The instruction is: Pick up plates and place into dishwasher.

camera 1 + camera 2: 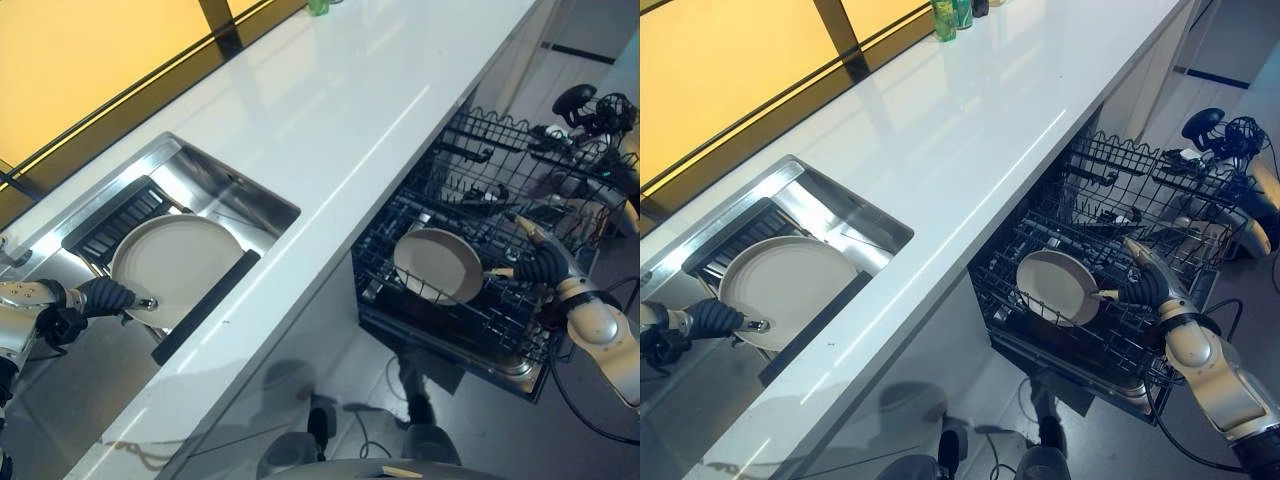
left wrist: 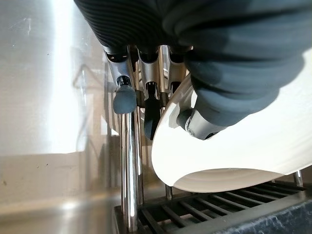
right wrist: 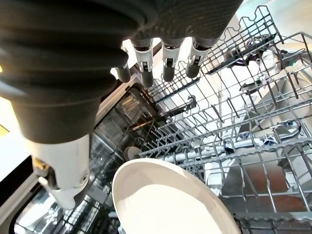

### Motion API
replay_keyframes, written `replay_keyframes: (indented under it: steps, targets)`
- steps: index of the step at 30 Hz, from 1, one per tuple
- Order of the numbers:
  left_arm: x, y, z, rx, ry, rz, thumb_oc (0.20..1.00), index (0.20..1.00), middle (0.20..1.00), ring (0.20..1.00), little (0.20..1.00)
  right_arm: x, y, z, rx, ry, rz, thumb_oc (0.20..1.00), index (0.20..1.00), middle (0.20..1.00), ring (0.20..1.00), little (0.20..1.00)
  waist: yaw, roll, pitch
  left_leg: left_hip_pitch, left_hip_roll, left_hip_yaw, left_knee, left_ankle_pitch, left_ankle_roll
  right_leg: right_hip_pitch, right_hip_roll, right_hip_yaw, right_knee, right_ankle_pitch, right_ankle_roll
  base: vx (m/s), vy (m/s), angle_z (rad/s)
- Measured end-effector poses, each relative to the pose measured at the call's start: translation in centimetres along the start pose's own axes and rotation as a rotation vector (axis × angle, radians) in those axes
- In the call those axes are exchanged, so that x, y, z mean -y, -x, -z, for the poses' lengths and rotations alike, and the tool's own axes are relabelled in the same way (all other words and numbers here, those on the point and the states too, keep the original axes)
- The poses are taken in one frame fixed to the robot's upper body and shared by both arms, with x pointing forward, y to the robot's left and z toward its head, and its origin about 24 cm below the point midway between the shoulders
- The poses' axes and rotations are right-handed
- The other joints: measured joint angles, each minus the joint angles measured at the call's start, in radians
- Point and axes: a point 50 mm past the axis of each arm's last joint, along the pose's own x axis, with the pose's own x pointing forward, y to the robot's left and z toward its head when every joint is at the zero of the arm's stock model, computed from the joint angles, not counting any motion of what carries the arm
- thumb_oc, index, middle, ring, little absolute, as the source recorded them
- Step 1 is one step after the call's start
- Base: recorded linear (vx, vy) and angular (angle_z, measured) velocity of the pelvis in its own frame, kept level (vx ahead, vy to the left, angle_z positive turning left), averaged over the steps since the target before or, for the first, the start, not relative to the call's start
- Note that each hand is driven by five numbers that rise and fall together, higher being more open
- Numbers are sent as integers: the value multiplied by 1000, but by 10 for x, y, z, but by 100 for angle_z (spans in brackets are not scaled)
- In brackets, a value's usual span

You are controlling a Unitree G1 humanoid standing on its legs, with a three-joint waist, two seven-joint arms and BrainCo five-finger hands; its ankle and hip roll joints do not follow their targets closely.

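Your left hand (image 2: pixel 209 97) pinches the rim of a cream plate (image 1: pixel 175 265) in the sink (image 1: pixel 215 180), thumb on top, fingers under. Your right hand (image 3: pixel 161 63) hangs with fingers apart beside a second plate (image 1: pixel 1055 285) already standing in the dishwasher rack (image 1: pixel 1110 220). Treat the plate as rigid, glazed, likely slippery and breakable; grip deeper over the rim edge.

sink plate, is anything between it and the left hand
Nothing visible. The left hand already pinches the sink plate's rim, thumb on one face and fingers behind it. The plate leans on the rack in the sink. The right hand is at the other plate in the dishwasher rack.
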Motion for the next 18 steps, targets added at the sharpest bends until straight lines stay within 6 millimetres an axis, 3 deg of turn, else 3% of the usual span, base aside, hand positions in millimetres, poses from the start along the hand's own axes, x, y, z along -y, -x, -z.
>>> replay_keyframes:
  steps: [9, 18]
  targets:
    - [1, 4, 0, 62, -55, -131, 200, 200, 200, 200, 200, -11, 5, 4, -23, -43, 2, 1000, 1000, 1000, 1000, 1000, 17, -18, -11, 0, 5, -13, -2, 0, -1, 10, 3, -12, -7, -1, -3, -11, -37, 4]
    - [-29, 40, 2, 224, -9, -607, 200, 200, 200, 200, 200, -20, 14, 9, -61, -116, 51, 1000, 1000, 1000, 1000, 1000, 44, -51, -43, -7, 15, -36, -9, -1, -6, 28, 13, -35, -36, 0, -9, -33, -25, 7]
